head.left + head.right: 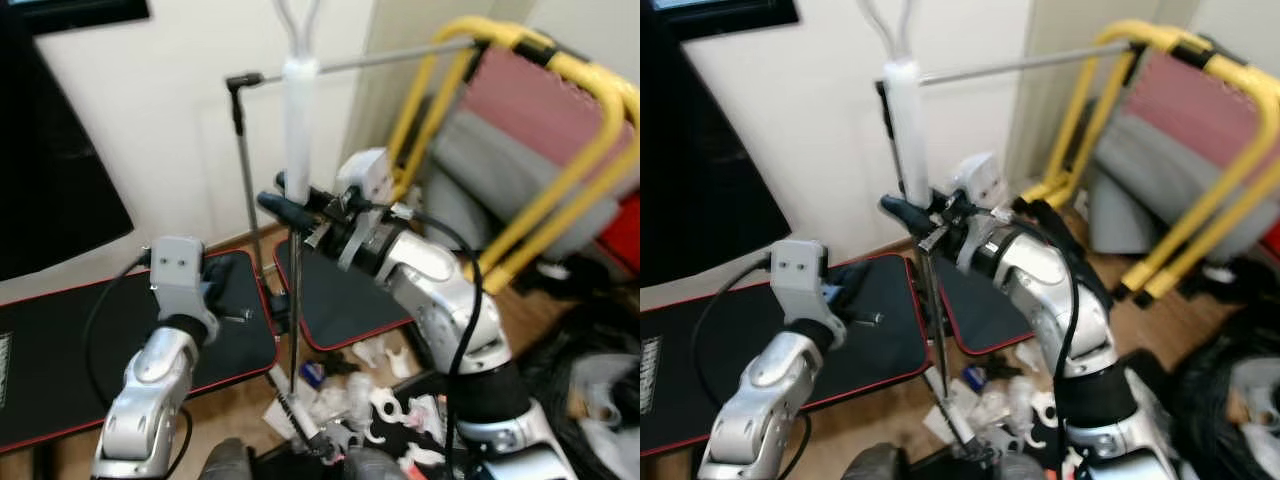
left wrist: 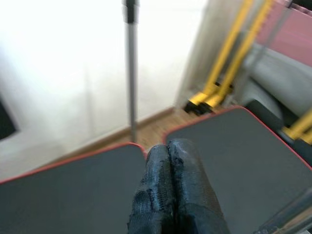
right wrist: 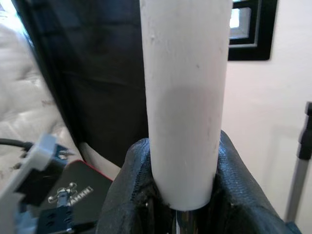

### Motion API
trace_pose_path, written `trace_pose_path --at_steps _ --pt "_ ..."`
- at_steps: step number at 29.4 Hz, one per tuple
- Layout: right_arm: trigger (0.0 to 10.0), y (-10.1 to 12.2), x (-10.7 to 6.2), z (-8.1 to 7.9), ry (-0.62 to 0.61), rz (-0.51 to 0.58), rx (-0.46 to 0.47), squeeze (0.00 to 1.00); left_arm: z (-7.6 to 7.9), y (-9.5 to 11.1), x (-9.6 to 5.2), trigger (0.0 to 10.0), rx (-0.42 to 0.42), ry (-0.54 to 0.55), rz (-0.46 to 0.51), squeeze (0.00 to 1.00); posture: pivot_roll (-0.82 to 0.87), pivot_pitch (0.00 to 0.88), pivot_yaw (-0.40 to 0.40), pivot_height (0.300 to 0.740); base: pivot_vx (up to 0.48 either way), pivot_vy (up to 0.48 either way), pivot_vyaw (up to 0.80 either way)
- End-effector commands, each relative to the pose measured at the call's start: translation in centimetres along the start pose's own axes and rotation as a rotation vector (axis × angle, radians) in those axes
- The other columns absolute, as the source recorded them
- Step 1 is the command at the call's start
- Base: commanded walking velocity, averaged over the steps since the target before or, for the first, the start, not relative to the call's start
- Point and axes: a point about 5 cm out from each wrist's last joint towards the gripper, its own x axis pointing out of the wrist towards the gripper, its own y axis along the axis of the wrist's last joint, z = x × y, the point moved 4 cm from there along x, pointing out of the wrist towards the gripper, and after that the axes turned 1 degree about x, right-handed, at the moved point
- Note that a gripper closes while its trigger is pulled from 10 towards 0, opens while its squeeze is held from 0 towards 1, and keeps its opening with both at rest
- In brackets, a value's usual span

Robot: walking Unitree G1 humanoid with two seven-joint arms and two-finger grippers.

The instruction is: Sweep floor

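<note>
While the right gripper (image 3: pixel 183 195) pinches the upright broom handle (image 1: pixel 298 120) by the lower end of its white grip, the left gripper (image 2: pixel 170 190) (fingers pressed together) idles; the handle could slip and twist.

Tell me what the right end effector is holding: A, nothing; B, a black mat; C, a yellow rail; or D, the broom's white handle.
D: the right end effector has its black fingers closed around the broom's white handle, which stands upright over the litter on the floor.
</note>
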Motion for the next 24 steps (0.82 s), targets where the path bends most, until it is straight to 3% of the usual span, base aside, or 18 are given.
trace_pose_path --at_steps 1,6,13,19,24 --pt "10.0 1.0 -0.4 1.0 -0.070 0.046 -0.022 0.00 0.8 -0.6 -0.3 10.0 -0.021 -0.031 -0.019 0.00 -0.13 0.193 -0.147 0.740 0.000 0.000 0.00" --pt "10.0 0.7 0.0 2.6 -0.187 0.037 -0.034 0.00 0.9 -0.3 -0.5 10.0 -0.023 -0.036 -0.015 0.00 -0.13 0.206 -0.146 0.740 0.000 0.000 0.00" --pt "10.0 -0.3 0.3 3.4 -0.255 -0.009 -0.027 0.00 0.9 0.0 -0.9 10.0 -0.023 -0.037 -0.016 0.00 -0.12 0.230 -0.150 0.740 0.000 0.000 0.00" --pt "10.0 -2.2 0.3 4.5 -0.372 -0.028 0.040 0.00 1.1 0.7 -1.9 10.0 -0.024 -0.041 -0.012 0.00 -0.11 0.281 -0.153 0.740 0.000 0.000 0.00" --pt "10.0 -2.7 0.7 5.7 -0.452 -0.025 0.029 0.00 1.2 1.3 -2.7 10.0 -0.024 -0.043 -0.011 0.00 -0.10 0.316 -0.159 0.740 0.000 0.000 0.00"
